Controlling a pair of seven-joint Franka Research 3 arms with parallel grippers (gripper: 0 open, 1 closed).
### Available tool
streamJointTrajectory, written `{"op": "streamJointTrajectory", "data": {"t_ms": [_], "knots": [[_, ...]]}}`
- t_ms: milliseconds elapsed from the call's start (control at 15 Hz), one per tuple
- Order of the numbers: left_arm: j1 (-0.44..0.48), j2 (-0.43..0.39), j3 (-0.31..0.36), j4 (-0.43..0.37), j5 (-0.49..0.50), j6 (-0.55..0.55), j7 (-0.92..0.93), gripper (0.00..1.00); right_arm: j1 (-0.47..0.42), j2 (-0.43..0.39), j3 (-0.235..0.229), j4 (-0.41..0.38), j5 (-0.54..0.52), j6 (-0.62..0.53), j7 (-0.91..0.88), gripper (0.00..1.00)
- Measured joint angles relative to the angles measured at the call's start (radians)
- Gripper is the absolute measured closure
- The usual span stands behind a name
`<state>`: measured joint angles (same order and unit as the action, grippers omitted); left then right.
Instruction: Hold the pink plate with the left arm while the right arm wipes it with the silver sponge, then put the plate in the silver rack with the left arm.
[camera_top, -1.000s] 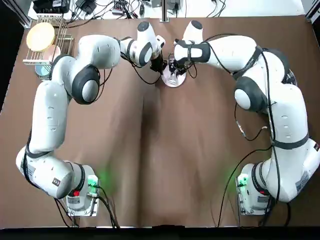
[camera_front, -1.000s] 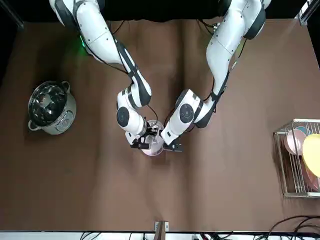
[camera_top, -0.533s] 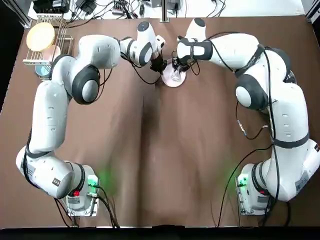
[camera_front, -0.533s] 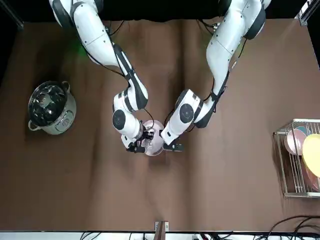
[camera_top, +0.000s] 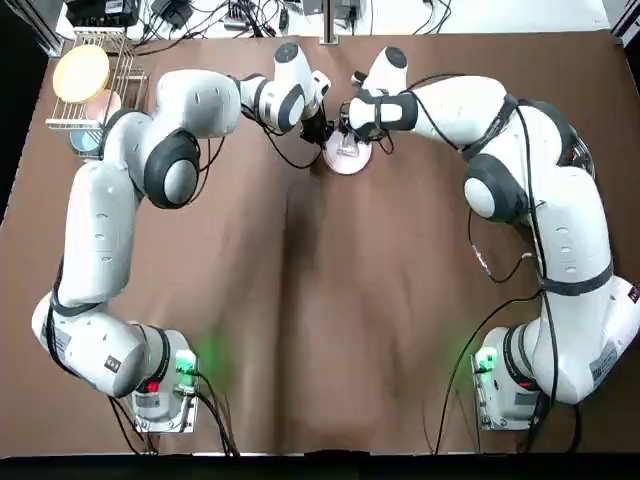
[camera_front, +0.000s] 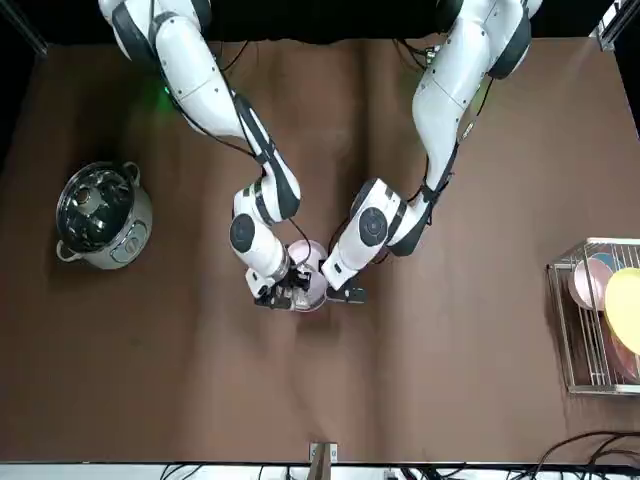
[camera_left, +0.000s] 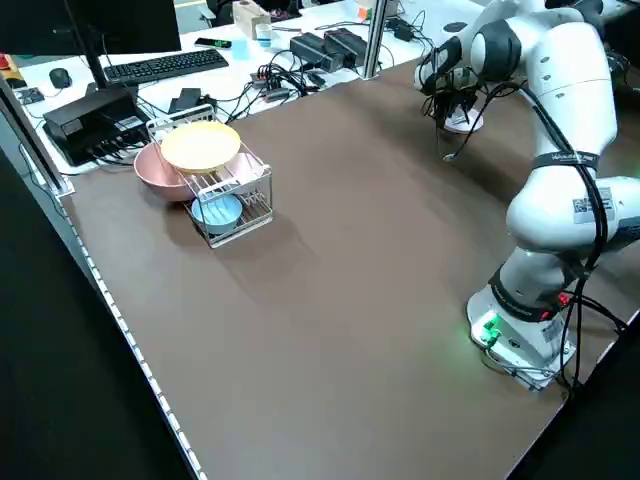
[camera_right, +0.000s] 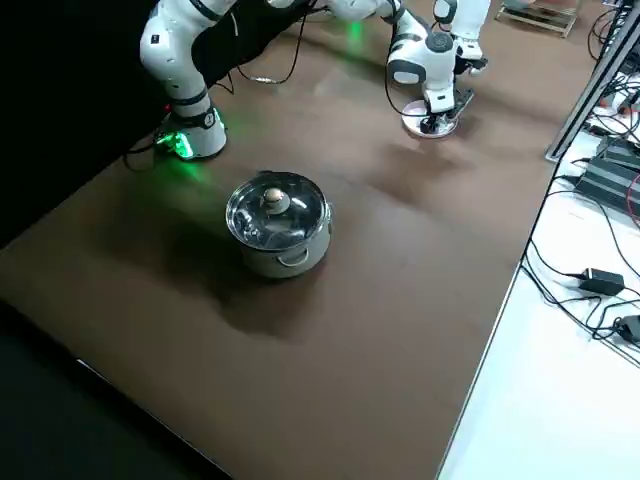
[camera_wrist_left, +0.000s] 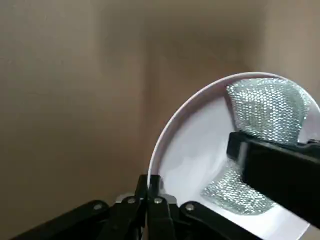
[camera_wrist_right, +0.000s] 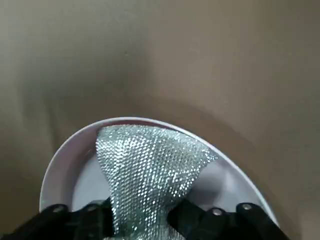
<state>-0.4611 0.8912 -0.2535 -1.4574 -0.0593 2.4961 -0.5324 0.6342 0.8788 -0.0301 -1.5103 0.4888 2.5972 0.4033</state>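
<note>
right fingers (camera_wrist_right: 186, 218) shifted across pink plate (camera_wrist_right: 90, 185), silver sponge (camera_wrist_right: 145, 175) near rim

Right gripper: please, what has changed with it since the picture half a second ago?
The right gripper shifted slightly toward the left arm and back toward the robot's bases, over the pink plate. Nothing was grasped or released: it still holds the silver sponge, and the left gripper the plate's rim. The pot stayed put.

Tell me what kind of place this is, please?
Probably a robot lab: two robot arms share a table, one holding a pink plate, and a keyboard sits on a desk behind.
</note>
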Motion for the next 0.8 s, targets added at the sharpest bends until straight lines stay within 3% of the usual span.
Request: {"op": "streamJointTrajectory", "data": {"t_ms": [467, 800], "knots": [[0.0, 0.0, 0.0, 0.0, 0.0, 0.0, 0.0, 0.98, 0.004, 0.02, 0.008, 0.021, 0.007, 0.004, 0.044, 0.67], [0.0, 0.0, 0.0, 0.0, 0.0, 0.0, 0.0, 0.98, -0.008, 0.011, 0.006, 0.07, 0.04, -0.217, 0.053, 0.69]]}}
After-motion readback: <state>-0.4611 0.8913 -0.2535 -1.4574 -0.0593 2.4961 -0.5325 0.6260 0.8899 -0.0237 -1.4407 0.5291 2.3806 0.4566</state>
